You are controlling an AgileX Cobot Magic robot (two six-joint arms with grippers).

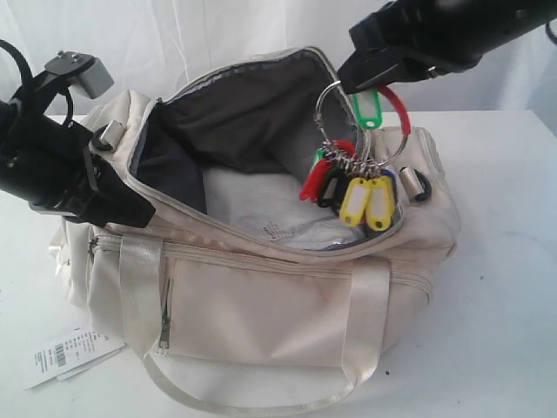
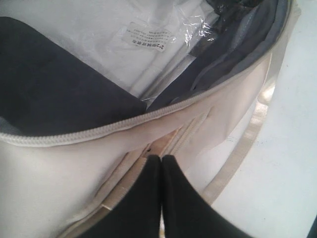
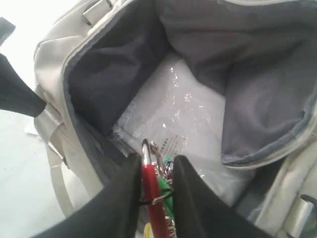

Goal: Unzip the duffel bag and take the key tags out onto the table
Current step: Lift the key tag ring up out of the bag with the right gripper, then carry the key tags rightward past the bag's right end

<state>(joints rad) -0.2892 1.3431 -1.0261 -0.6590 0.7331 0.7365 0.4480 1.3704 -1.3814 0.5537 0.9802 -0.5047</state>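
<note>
The cream duffel bag (image 1: 261,305) lies unzipped on the white table (image 1: 505,287), its dark grey lining showing. My right gripper (image 1: 365,83) hangs over the bag's right end, shut on the red part of the large metal ring of the key tags (image 1: 357,192). Yellow, red, black, blue and green tags dangle from that ring, just above the opening. In the right wrist view the fingers pinch the red part and a green tag of the key tags (image 3: 151,188). My left gripper (image 1: 139,213) is shut on nothing above the bag's front left rim; its fingertips (image 2: 153,161) hover over beige fabric of the duffel bag (image 2: 49,173).
A clear plastic packet (image 1: 261,213) with white contents lies flat inside the bag. A white paper barcode tag (image 1: 70,353) rests on the table at the bag's front left corner. The satin strap handle (image 1: 261,405) loops forward onto the tabletop.
</note>
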